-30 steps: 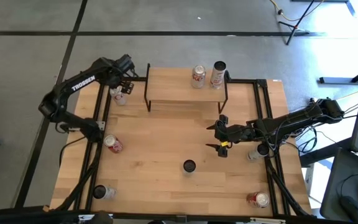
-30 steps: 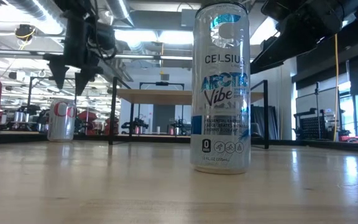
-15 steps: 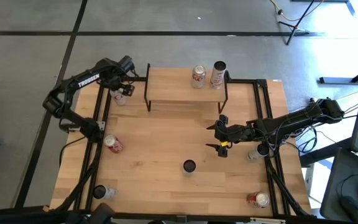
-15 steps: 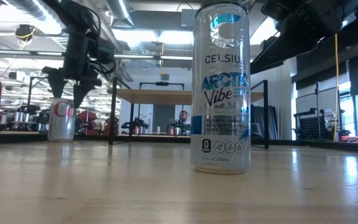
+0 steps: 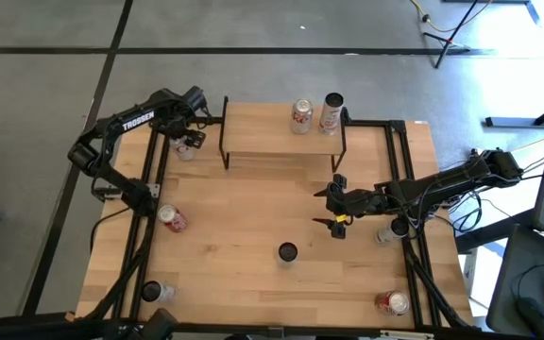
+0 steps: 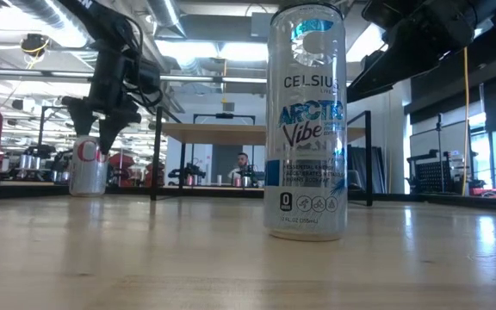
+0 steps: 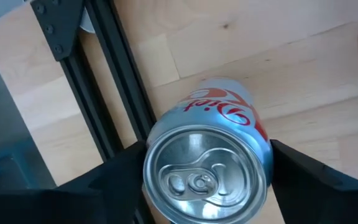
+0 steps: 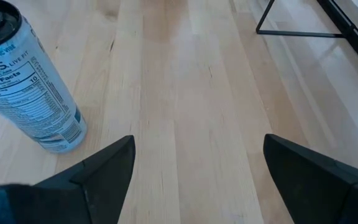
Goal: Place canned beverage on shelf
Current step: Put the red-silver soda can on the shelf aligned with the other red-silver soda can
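Note:
A silver Diet Coke can [image 5: 181,149] stands upright on the table's far left, beside the shelf [image 5: 272,132]. It also shows in the low view [image 6: 87,165] and the left wrist view [image 7: 207,177]. My left gripper [image 5: 188,139] is open and points down over it. Its fingers [image 7: 120,171] stand on either side of the can's top rim; whether they touch it I cannot tell. Two cans [image 5: 300,115] stand on the shelf's right end. My right gripper [image 5: 336,209] is open and empty at the table's right, near a tall Celsius can [image 5: 287,252].
A red Coke can [image 5: 172,219] stands near the left edge. More cans [image 5: 392,229] sit at the near left [image 5: 154,291], near right [image 5: 393,302] and beside my right arm. A black frame rail [image 7: 114,118] runs close beside the Diet Coke can.
My left gripper has come down over the Diet Coke can, staying open, until its fingertips reach the level of the can's top. The can has not moved.

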`<state>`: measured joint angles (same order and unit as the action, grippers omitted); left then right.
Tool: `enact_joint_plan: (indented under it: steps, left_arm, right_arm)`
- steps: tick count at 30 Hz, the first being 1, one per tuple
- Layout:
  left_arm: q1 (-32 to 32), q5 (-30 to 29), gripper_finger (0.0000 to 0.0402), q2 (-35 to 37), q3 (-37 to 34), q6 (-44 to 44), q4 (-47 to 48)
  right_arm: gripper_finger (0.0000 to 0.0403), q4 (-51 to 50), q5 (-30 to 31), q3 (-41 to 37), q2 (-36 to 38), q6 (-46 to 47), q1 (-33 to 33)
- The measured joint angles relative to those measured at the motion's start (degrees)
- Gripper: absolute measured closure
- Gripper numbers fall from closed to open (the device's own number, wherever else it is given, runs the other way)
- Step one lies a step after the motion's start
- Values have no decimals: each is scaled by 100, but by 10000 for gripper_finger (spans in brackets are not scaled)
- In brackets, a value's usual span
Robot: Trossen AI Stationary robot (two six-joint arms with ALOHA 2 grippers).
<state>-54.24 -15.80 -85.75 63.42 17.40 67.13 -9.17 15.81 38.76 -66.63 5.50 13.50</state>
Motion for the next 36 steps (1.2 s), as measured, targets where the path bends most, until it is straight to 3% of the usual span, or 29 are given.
enact_joint_plan:
  steps: [4,14,21,27,36]
  left_arm:
    - [190,-141,160,45,-6,-128,129]
    - [1197,4,160,878,-4,7,745]
    - [2487,666,160,1484,-2,485,1059]
    - [3765,789,160,1648,0,1313,1167]
    - [5289,825,160,1287,138,1456,-393]
  right_arm:
    - [63,0,0,0,0,0,0]
    - [63,-2,2,0,0,-2,-1]
    - [63,-2,2,-2,0,-2,0]
    - [63,0,7,-2,0,-2,0]
    - [63,7,4,-2,0,2,0]
